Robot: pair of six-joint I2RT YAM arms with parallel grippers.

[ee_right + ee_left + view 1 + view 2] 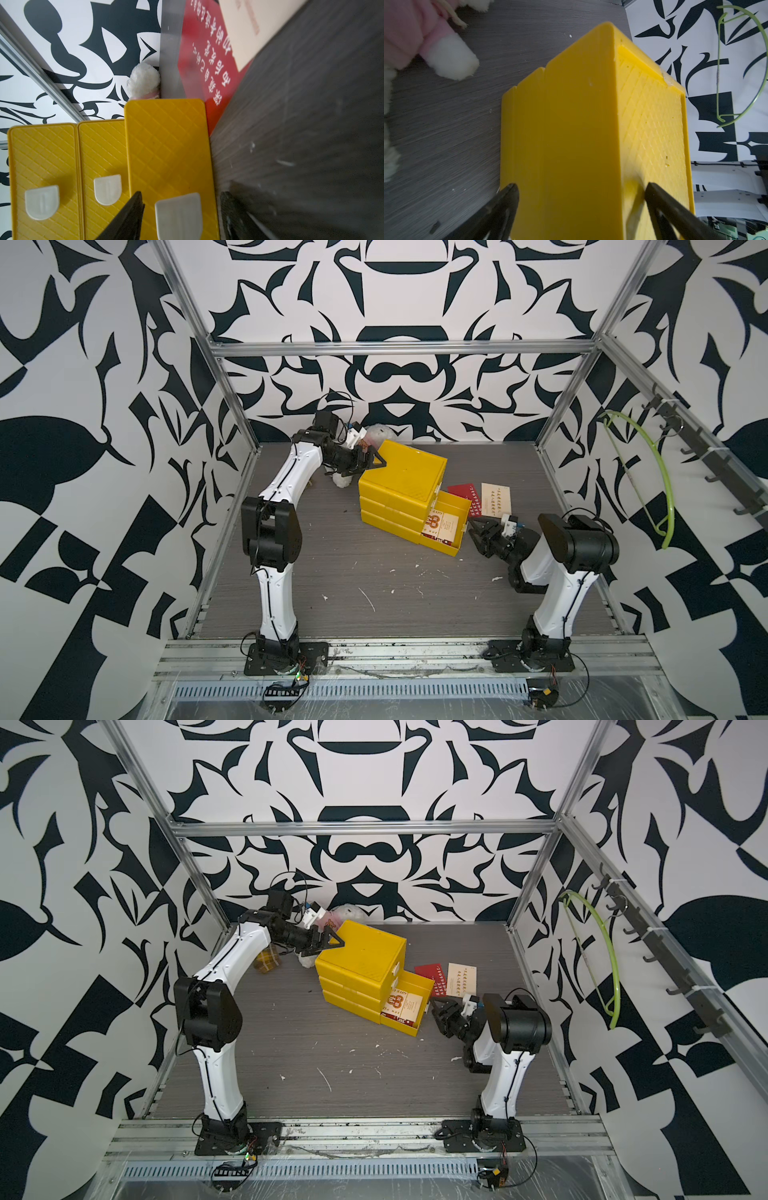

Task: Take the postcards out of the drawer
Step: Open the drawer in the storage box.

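Note:
A yellow three-drawer cabinet (401,479) stands at the middle back of the table. Its bottom drawer (440,546) is pulled out. In it lie postcards: a cream one with an orange emblem (442,523) (401,1004) on top of a red one (428,536). Two more postcards lie on the table behind the drawer, one red (463,491) (207,62) and one cream (495,497). My left gripper (376,462) (581,187) is open, straddling the cabinet's back left top corner. My right gripper (473,529) (181,194) is open, with the drawer's white handle (178,216) between its jaws, untouched.
A white and pink plush toy (374,433) (450,56) lies behind the cabinet, close to my left gripper. A plaid cloth (268,961) sits at the back left. A green hanger (660,489) hangs on the right wall rail. White specks dot the grey tabletop (332,564).

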